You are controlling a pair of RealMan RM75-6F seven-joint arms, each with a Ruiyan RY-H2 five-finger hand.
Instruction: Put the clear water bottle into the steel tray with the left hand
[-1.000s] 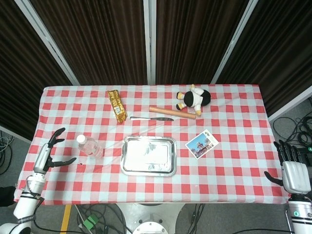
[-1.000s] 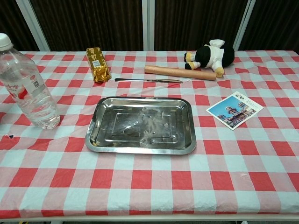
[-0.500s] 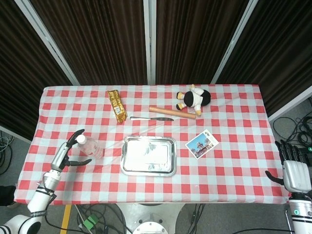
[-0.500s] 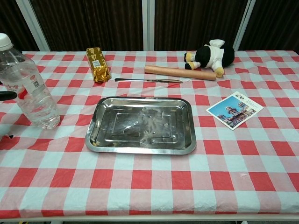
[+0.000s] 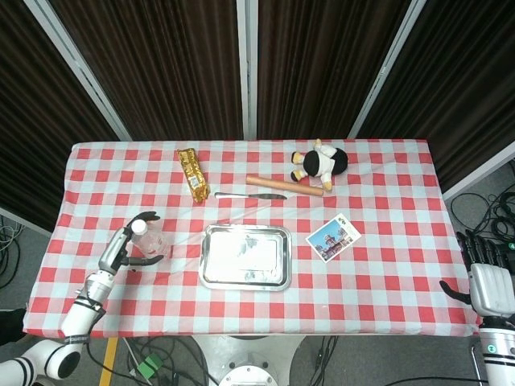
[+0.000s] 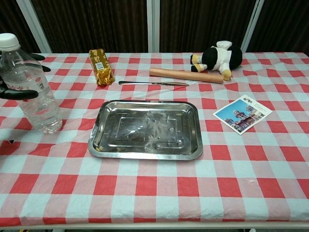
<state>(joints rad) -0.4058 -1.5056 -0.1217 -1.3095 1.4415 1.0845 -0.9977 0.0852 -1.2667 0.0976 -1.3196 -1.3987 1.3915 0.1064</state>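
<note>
The clear water bottle (image 5: 151,240) (image 6: 31,92) stands upright on the checked cloth, left of the steel tray (image 5: 245,284) (image 6: 145,155), which has nothing in it. My left hand (image 5: 129,245) reaches around the bottle from the left. Its thumb (image 6: 19,94) crosses the front of the bottle and its fingers (image 6: 37,58) curve behind it, still spread and not clamped. My right hand (image 5: 487,277) hangs off the table's right edge, fingers apart and holding nothing.
A gold packet (image 5: 191,173) lies at the back left. A knife (image 5: 249,195) and a wooden stick (image 5: 284,186) lie behind the tray, with a plush toy (image 5: 320,163) beyond them. A postcard (image 5: 333,237) lies right of the tray.
My left hand has moved in from the table's left edge to the bottle and now surrounds it. The bottle's top has shifted slightly to the right. The right hand has hardly moved.
</note>
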